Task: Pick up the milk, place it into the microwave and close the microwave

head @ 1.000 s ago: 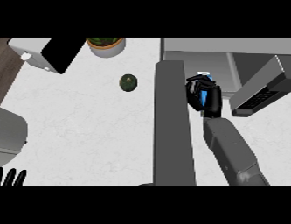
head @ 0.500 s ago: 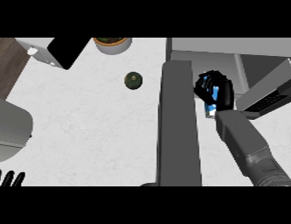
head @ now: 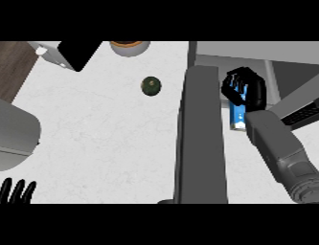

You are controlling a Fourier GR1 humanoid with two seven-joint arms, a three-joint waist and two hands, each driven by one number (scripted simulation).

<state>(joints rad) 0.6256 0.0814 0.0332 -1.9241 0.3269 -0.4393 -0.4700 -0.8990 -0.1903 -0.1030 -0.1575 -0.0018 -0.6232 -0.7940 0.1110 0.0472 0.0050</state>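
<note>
The milk [head: 237, 114], a blue and white carton, was gripped in the curled fingers of the right hand [head: 245, 88] and held at the mouth of the microwave [head: 261, 55], just right of its open door [head: 201, 139]. The left hand [head: 10, 192] was rested open, fingers up, at the lower left edge. A dark green round item [head: 151, 85] was seen on the counter [head: 105, 134].

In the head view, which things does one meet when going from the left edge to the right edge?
Left hand resting at the lower edge → small dark green object → open microwave door → right hand curled round the blue milk carton.
</note>
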